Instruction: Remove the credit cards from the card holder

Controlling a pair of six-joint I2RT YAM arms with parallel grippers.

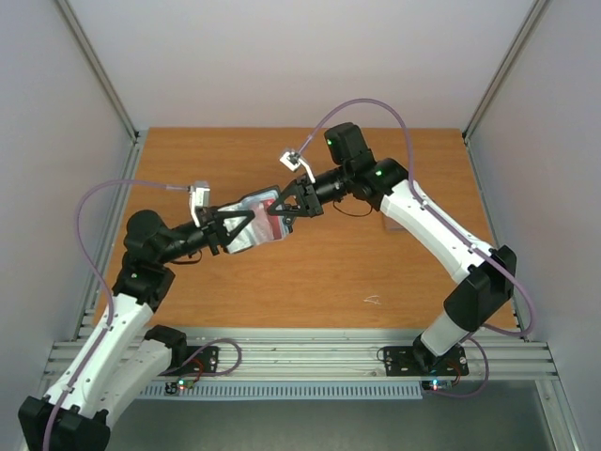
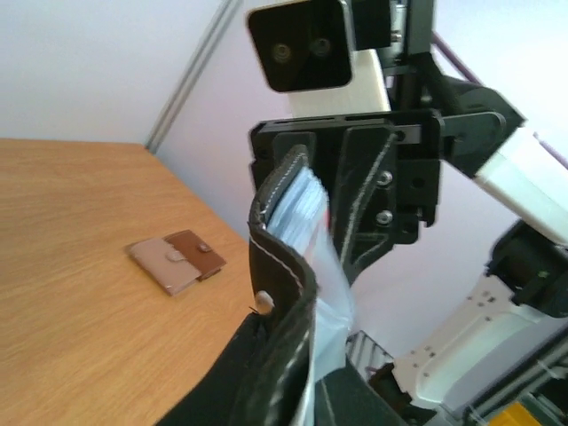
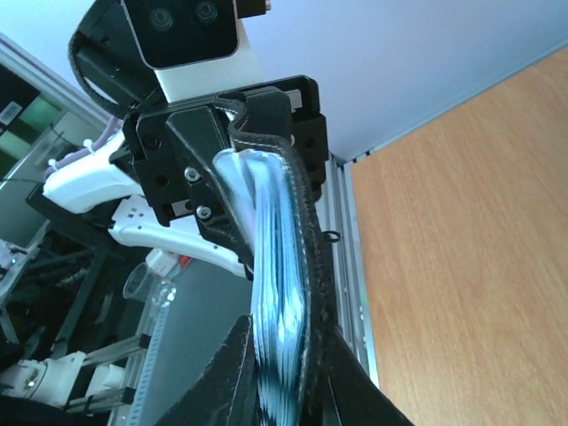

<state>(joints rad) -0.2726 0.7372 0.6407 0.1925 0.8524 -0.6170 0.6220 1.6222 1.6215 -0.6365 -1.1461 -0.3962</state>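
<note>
Black and soft, the card holder [image 2: 284, 284] hangs over the bench [image 1: 310, 272] in the middle of the top view. Left jaws pinch one end, right jaws the other. The credit cards [image 3: 275, 293] look thin, slippery; grab an edge.

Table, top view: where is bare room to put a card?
Free: table near the front rail, and along the back wall. Crowded: the middle, where left gripper and right gripper hold the card holder.
</note>
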